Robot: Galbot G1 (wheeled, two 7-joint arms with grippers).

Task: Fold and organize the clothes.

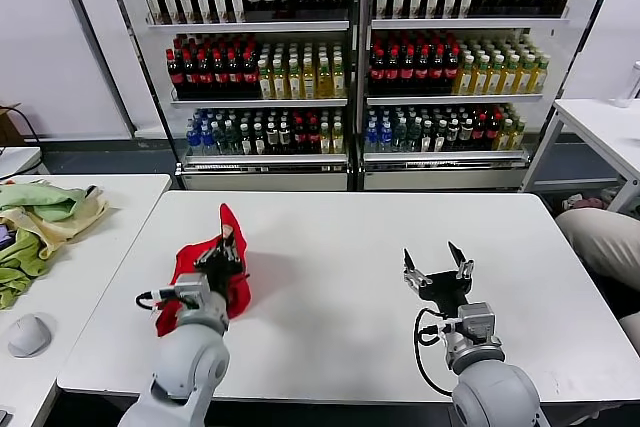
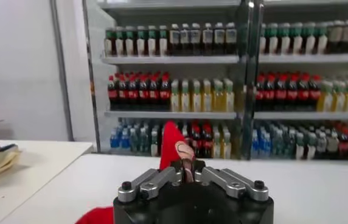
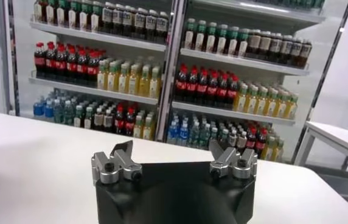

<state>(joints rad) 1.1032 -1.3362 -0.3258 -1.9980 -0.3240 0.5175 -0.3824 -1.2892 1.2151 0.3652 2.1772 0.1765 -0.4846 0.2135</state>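
A: Item 1, work surface?
B: 1 white table [image 1: 330, 247], with 2 shelving units of bottled drinks [image 1: 355, 57] behind it.

A: Item 2, the garment?
B: 1 red T-shirt [image 1: 200, 272], bunched on the table's left part, about midway between the front and back edges. 1 corner is lifted into a peak above the heap; the rest lies crumpled on the tabletop. In the left wrist view the peak [image 2: 171, 143] rises just past the fingertips.

A: Item 3, left gripper?
B: Left gripper [image 1: 228, 245] sits at the raised corner. Its fingers [image 2: 180, 148] stand narrow, close together, pinching the red cloth between them.

A: Item 4, right gripper?
B: Right gripper [image 1: 437, 262] hovers over bare tabletop on the right part, well apart from the shirt. Its 2 fingers are spread wide, nothing between them; the right wrist view shows the same wide stance [image 3: 173, 159].

A: Item 5, other cloths?
B: 1 pile of pale green and yellowish cloths [image 1: 40, 222] on a separate side table [image 1: 100, 237] at the left, with 1 grey computer mouse [image 1: 28, 335] near its front.
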